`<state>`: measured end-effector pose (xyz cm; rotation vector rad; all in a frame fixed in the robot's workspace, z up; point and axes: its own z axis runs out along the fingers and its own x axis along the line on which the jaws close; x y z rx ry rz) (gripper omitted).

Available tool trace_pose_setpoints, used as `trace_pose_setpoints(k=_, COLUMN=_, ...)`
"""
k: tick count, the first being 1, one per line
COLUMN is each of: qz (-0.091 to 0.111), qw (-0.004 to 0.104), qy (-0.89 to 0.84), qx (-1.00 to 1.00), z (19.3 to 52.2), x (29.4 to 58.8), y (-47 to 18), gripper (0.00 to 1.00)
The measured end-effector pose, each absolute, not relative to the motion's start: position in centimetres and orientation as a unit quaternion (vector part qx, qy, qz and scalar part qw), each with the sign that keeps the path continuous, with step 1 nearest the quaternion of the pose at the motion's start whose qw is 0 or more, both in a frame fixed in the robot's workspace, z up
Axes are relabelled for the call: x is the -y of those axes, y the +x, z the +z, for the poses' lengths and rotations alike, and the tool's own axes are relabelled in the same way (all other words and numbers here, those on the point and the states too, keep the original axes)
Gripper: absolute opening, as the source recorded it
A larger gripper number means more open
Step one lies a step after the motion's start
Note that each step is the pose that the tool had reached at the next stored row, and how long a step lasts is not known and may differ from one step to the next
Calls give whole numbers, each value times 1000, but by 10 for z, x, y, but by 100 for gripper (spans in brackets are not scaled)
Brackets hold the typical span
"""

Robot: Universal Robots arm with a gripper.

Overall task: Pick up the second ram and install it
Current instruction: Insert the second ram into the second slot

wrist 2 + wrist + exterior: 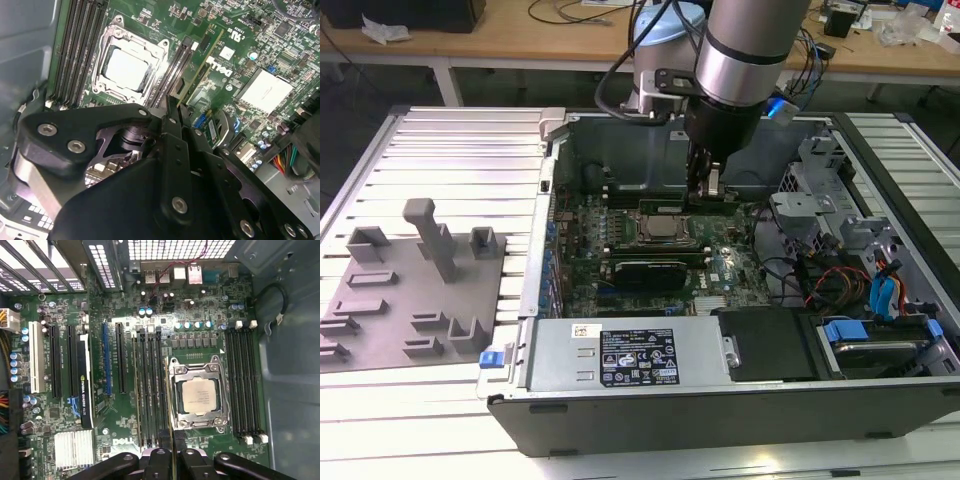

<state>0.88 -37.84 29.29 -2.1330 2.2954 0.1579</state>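
Note:
The second ram is a long, thin green stick standing on edge along the memory slots, just beyond the silver-framed CPU socket. My gripper reaches down into the open computer case and is shut on the stick near its middle. In the second wrist view the ram runs away from the black fingertips of the gripper, beside the socket. In the first wrist view the ram shows edge-on between the socket and the slots. I cannot tell whether it is seated.
A grey fixture plate with blocks lies on the exterior view's left. Inside the case are a graphics card, a power supply, a drive cage and loose cables. The case walls close in on the board.

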Motion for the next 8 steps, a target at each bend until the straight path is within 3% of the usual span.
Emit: trace_pose_setpoints(k=8, qz=50, qw=2, qy=-680, qx=-732, z=287, x=378, y=9, gripper=14)
